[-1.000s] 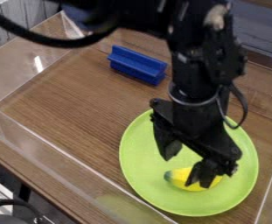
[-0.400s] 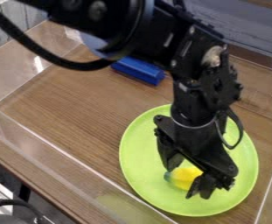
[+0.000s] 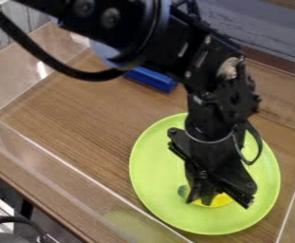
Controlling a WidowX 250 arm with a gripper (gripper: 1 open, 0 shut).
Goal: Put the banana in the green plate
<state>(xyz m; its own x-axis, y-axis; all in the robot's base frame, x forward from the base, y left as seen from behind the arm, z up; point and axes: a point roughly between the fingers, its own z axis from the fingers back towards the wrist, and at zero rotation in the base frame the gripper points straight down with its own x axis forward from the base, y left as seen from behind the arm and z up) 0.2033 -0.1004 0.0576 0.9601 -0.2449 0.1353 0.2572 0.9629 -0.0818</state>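
Lime-green plate (image 3: pixel 154 169), yellow banana (image 3: pixel 217 200)

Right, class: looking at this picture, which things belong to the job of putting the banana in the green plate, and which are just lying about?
Part of the job:
- banana, mostly hidden, on the plate at the fingertips
- green plate
- gripper, pointing down over the plate

Just lying about:
- blue block, behind the arm
- wooden table

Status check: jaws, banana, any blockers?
Jaws shut over the banana, hold unconfirmed. Banana lies in the green plate. Blue block well clear.
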